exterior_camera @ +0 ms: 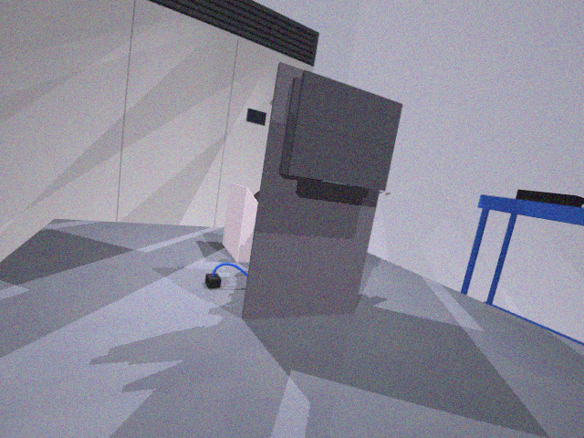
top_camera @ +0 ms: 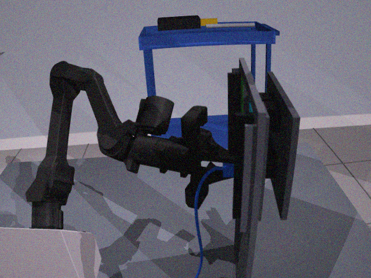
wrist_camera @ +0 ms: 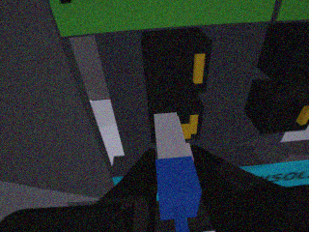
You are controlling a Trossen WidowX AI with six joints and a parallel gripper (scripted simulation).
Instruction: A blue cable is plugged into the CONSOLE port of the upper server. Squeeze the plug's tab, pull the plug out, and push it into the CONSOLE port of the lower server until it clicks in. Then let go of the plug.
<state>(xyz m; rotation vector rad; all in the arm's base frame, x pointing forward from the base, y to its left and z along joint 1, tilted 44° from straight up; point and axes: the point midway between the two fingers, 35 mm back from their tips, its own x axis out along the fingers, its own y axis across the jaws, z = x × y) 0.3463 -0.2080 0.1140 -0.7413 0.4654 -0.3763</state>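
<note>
And there on the cyan strip (wrist_camera: pixel 253 170), in dark capitals, we can read "NSOL", the rest of the word cut off at the picture's right edge and hidden on its left!

The arm (top_camera: pixel 108 119) looks like matt black plastic, smooth along its links, and the claw (top_camera: pixel 218 164) (wrist_camera: pixel 172 153) has the same dull, lightless finish. Between its fingers, the plug (top_camera: pixel 228 170) (wrist_camera: pixel 178 186) has a flat blue plastic-looking body and a paler, smooth front end pointing toward twelve o'clock in the wrist view. Its cable (top_camera: pixel 196 209) (exterior_camera: pixel 228 265) looks like smooth blue plastic. The upright panel (top_camera: pixel 262 149) (exterior_camera: pixel 301 273) resembles matt grey painted metal. Toward three o'clock in the exterior view, the cart (exterior_camera: pixel 499 203) (top_camera: pixel 206 40) looks like smooth blue painted metal. The wall (top_camera: pixel 104 29) (exterior_camera: pixel 448 94) appears smooth and matt.
</note>
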